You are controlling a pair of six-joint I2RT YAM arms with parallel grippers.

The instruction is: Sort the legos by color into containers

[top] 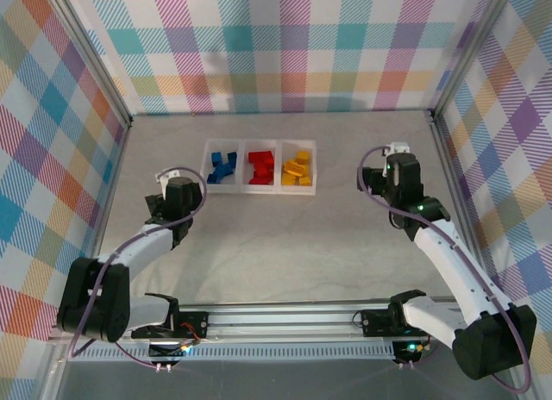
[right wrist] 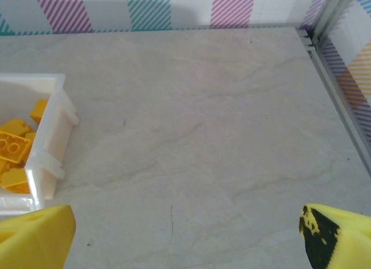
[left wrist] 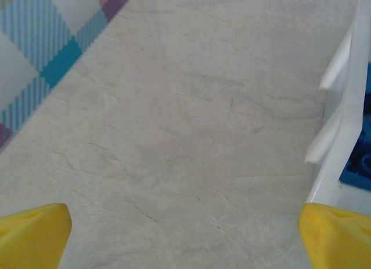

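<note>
Both tools stand with fingers apart. From above, the left tool (top: 164,191) sits at 8 o'clock of the containers (top: 243,165) and the right tool (top: 394,154) at 3 o'clock. Blue legos (top: 222,167), red legos (top: 261,167) and yellow legos (top: 297,169) fill separate compartments. In the left wrist view, a container wall stands at 3 o'clock. In the right wrist view, yellow legos lie at 9 o'clock.

Bright even overhead light, soft shadows, wrist views slightly blurred

The left tool (left wrist: 185,240) holds its two yellow tips far apart over the gray tabletop (left wrist: 191,124). The containers (left wrist: 343,101) stand at the right, with a blue lego (left wrist: 358,162) inside.
</note>
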